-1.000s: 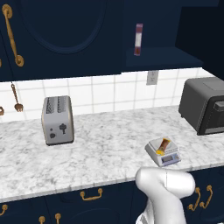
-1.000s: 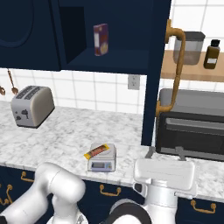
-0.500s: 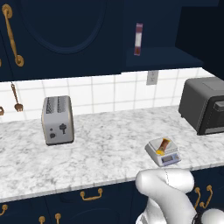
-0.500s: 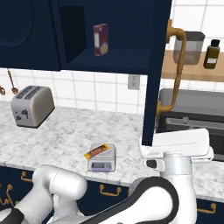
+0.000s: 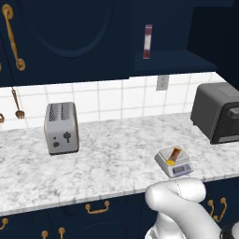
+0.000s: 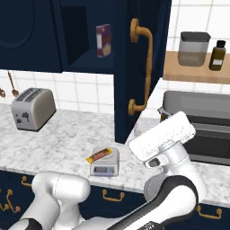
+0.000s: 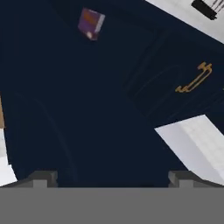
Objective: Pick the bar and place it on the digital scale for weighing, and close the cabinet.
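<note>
The orange-yellow bar (image 5: 175, 155) (image 6: 99, 155) lies flat across the plate of the light-grey digital scale (image 5: 174, 163) (image 6: 104, 163) near the counter's front edge. The navy cabinet door (image 6: 137, 76) stands open, edge-on, with its long brass handle (image 6: 143, 67) facing my arm. My white hand (image 6: 164, 137) hovers just right of that door, below the handle. In the hand view my gripper (image 7: 111, 179) is open with nothing between its fingertips (image 7: 41, 177), and dark navy panel is close in front.
A maroon-and-white pack (image 5: 147, 41) (image 6: 103, 40) (image 7: 91, 22) stands on the open cabinet shelf. A grey toaster (image 5: 61, 128) (image 6: 32, 108) sits at the left, a dark toaster oven (image 5: 219, 112) (image 6: 197, 126) at the right. A jar (image 6: 194, 48) and bottle (image 6: 218, 55) rest on a wooden shelf.
My hand has risen and tilted, ending closer to the open door's edge. The bar and scale have stayed still, but the door has swung to the left.
</note>
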Controlling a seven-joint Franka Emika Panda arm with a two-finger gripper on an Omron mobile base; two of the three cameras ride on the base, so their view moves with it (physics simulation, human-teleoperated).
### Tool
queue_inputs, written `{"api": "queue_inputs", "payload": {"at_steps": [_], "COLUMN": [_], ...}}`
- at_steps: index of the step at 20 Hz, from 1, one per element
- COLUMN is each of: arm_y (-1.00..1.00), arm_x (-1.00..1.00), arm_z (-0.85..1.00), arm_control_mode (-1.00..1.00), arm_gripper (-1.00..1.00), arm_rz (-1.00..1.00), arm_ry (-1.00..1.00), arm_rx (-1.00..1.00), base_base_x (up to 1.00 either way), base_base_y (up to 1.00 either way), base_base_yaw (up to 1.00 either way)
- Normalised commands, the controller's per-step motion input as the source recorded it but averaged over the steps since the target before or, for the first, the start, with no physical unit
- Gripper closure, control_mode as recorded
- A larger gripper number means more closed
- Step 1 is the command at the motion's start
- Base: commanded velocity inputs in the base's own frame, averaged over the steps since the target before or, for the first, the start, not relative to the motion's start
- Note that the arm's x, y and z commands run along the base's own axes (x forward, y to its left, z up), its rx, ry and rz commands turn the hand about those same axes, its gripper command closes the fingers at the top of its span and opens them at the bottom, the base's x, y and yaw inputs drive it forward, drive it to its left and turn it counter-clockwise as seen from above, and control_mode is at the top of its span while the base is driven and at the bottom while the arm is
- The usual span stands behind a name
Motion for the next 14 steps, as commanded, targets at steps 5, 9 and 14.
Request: {"api": "queue_inputs", "payload": {"at_steps": [5,9,14], "arm_y": [1.00,1.00,1.00], "arm_x": [0.01,0.09,0.17], "arm_z": [0.98,0.89,0.89], "arm_control_mode": [-1.00,-1.00,-1.00], "arm_gripper": [-1.00,-1.00,-1.00], "arm_rz": [0.46,0.36,0.33], "arm_ry": [-0.05,0.05,0.02], "arm_rx": [-0.01,-0.10,-0.22], "base_base_x": [0.00,0.00,0.00], "base_base_y": [0.00,0.00,0.00], "base_base_yaw": [0.00,0.00,0.00]}}
